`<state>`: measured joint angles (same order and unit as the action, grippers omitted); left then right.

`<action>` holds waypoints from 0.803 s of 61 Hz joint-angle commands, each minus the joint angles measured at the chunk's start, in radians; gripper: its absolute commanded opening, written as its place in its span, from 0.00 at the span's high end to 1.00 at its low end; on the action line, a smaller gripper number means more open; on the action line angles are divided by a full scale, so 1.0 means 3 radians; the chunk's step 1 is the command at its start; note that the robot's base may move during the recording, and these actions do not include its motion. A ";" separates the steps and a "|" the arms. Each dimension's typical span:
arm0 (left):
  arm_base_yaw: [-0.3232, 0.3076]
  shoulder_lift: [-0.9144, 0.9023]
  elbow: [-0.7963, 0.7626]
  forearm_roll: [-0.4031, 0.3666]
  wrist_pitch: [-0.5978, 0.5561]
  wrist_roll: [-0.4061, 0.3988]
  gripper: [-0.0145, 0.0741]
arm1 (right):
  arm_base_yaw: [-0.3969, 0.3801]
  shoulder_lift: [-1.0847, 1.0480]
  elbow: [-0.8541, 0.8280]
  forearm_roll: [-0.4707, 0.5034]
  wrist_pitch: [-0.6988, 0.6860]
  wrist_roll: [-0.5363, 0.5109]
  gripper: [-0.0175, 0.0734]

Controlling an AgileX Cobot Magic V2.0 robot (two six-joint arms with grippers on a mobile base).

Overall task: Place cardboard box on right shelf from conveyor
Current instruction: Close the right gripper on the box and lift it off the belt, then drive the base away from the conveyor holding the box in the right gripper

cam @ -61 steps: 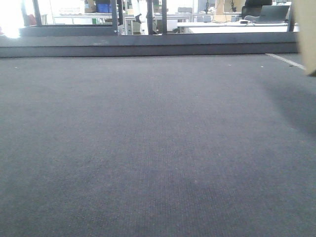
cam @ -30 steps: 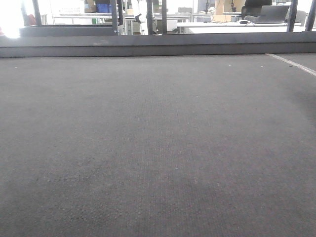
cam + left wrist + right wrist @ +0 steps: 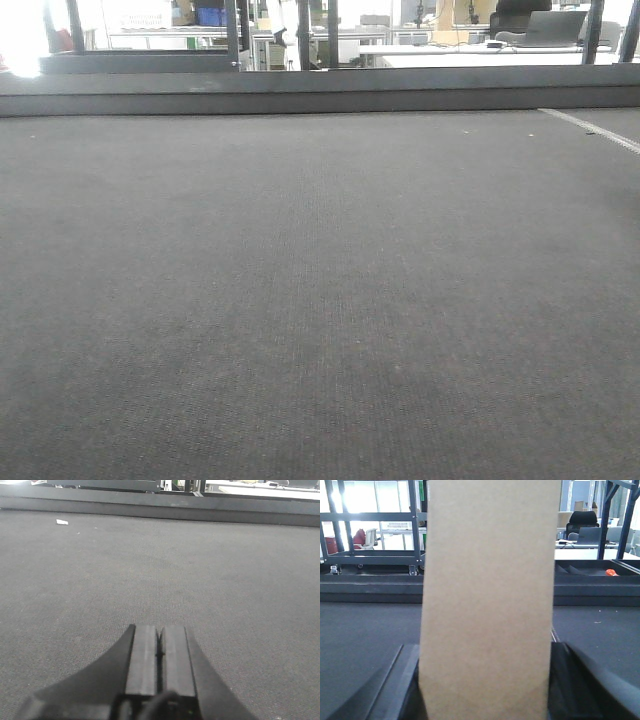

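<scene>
Dark grey woven belt everywhere: the conveyor (image 3: 320, 300) fills the front view, its raised rail (image 3: 320, 100) runs across the top, and a bright workshop of desks and racks sits beyond. In the left wrist view, the left gripper (image 3: 160, 650) hangs low over the belt, jaws pressed together with nothing between them. A white scrap (image 3: 62, 522) lies upper left. In the right wrist view the box (image 3: 487, 605) stands upright, filling the centre of the frame. The right gripper (image 3: 487, 685) is clamped on it, dark fingers (image 3: 395, 690) flush against both sides at the bottom. The box's base is out of frame. Plain tan card like this is probably light and fairly stiff. Its thin walls could dent under a hard squeeze and its smooth faces could slip, so a firm hold across the sides suits it. The shelf shows in no view.
</scene>
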<state>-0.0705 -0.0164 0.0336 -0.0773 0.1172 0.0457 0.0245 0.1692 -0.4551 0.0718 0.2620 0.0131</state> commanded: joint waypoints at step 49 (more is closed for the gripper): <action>-0.0003 -0.0018 0.0020 -0.0020 -0.0281 0.0001 0.97 | -0.0023 0.0029 -0.0090 0.0005 -0.0336 -0.0044 0.73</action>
<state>-0.0705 -0.0164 0.0336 -0.0773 0.1172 0.0457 0.0245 0.1692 -0.4551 0.0740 0.2643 0.0092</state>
